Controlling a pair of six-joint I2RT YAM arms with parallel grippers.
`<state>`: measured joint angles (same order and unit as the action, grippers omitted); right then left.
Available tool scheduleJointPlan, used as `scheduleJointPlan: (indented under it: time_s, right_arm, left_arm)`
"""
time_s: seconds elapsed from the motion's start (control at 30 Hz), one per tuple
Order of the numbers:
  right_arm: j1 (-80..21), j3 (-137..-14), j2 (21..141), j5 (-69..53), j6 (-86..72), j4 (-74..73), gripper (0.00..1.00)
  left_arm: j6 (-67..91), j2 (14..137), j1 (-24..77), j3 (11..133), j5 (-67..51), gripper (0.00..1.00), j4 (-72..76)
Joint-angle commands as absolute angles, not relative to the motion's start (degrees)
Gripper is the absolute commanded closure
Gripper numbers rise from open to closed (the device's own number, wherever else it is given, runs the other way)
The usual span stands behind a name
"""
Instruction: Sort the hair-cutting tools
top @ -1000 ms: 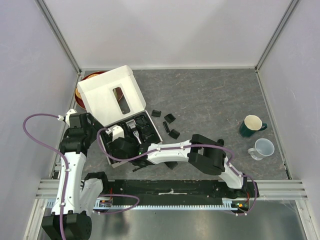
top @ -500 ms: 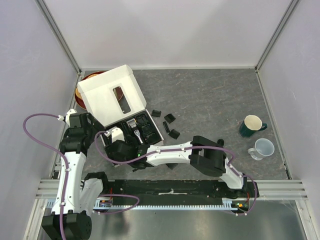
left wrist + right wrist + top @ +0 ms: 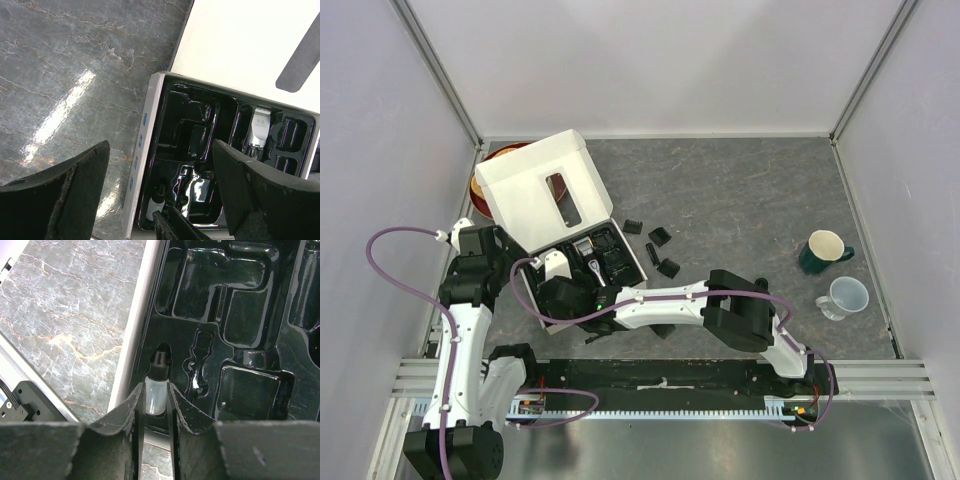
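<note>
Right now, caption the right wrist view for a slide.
Right jaws near a white bottle at the black tray's edge.

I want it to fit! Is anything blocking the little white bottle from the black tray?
Nothing visible does: the white bottle already lies in a pocket of the tray.

Robot lab test cell, white panel walls (image 3: 670, 60), aluminium frame rail (image 3: 880, 372), grey tabletop (image 3: 740, 190)

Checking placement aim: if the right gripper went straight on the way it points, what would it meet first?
Probably the black tray: the small white bottle in front of the right gripper lies in a slot near its edge.
</note>
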<state>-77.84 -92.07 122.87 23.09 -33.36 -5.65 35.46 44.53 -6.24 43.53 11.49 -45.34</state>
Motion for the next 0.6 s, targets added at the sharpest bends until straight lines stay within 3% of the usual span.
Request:
scheduleJointPlan:
  time_s: [0.0, 0.2, 0.57]
  right_arm:
    - [-77.7, -94.2, 122.3, 23.0, -33.7, -4.1, 0.71]
    - [-77.2, -94.4, 123.7, 23.0, -33.9, -4.1, 0.80]
    - [-77.2, -93.5, 125.3, 22.0, -34.3, -3.5, 0.83]
  left_arm:
    - [33.4, 44.5, -6.2, 44.4, 11.7, 0.10, -44.4]
    - [33.4, 44.5, -6.2, 44.4, 11.4, 0.10, -44.3]
    - [33.3, 44.6, -6.2, 44.3, 11.5, 0.10, -44.3]
